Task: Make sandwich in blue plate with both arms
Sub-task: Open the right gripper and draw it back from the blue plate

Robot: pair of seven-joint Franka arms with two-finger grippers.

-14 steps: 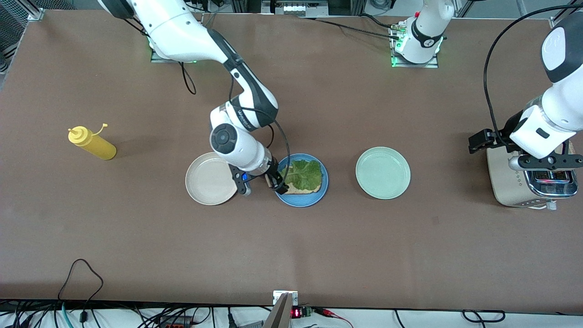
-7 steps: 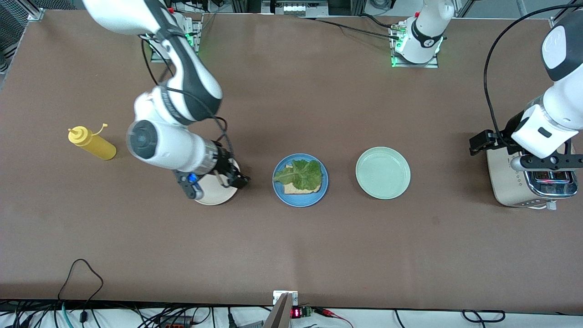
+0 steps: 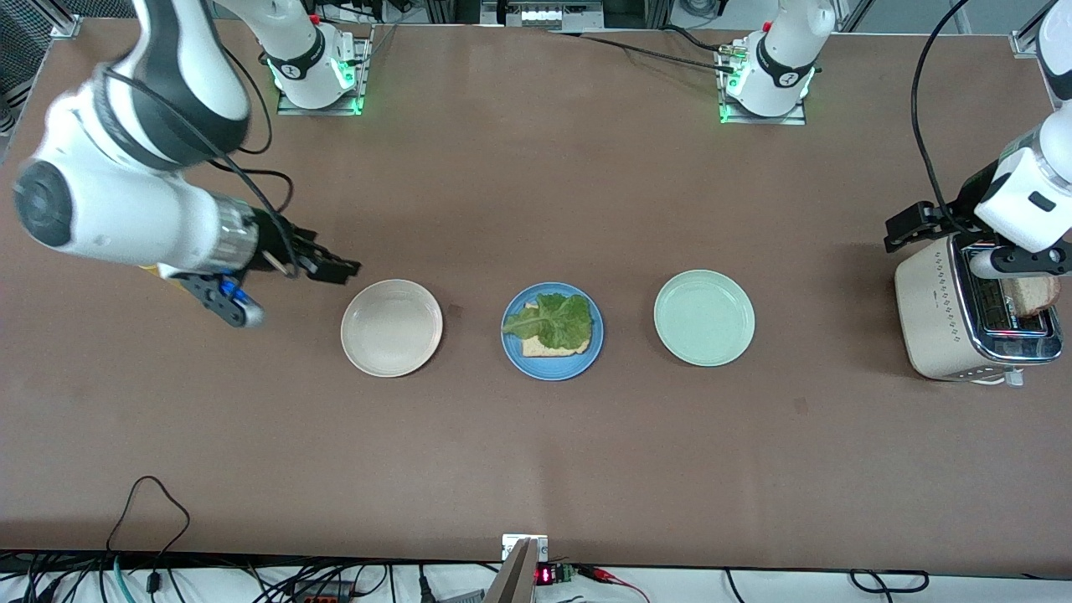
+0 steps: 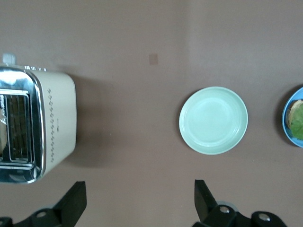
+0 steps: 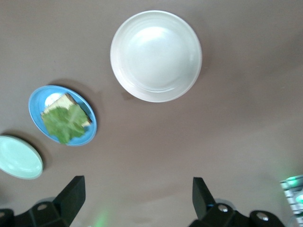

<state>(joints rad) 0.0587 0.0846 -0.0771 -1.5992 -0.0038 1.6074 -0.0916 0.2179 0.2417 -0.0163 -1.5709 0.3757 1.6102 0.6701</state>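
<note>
The blue plate [image 3: 512, 352] lies mid-table with one tan bread slice [image 3: 544, 347] on it and a green lettuce leaf [image 3: 557, 321] on the bread. No slice covers the leaf. My right gripper [image 3: 331, 261] is open and empty, up over the table beside the cream plate [image 3: 391, 327]. Its wrist view shows its open gripper [image 5: 137, 201], the blue plate [image 5: 35, 104] and the lettuce [image 5: 66, 122]. My left gripper [image 3: 1017, 266] is open and empty, up above the toaster [image 3: 934, 310]. A second bread slice [image 3: 1034, 293] stands in the toaster's slot.
A pale green plate [image 3: 703, 317] lies between the blue plate and the toaster. The left wrist view shows its open gripper [image 4: 140, 203], the toaster [image 4: 57, 118], the green plate [image 4: 213, 120] and the blue plate's edge [image 4: 289, 124]. The right arm covers the yellow bottle.
My right gripper has left the blue plate, passed over the cream plate and risen toward the right arm's end. The lettuce stays on the bread. My left arm has lifted, uncovering the slice in the toaster.
</note>
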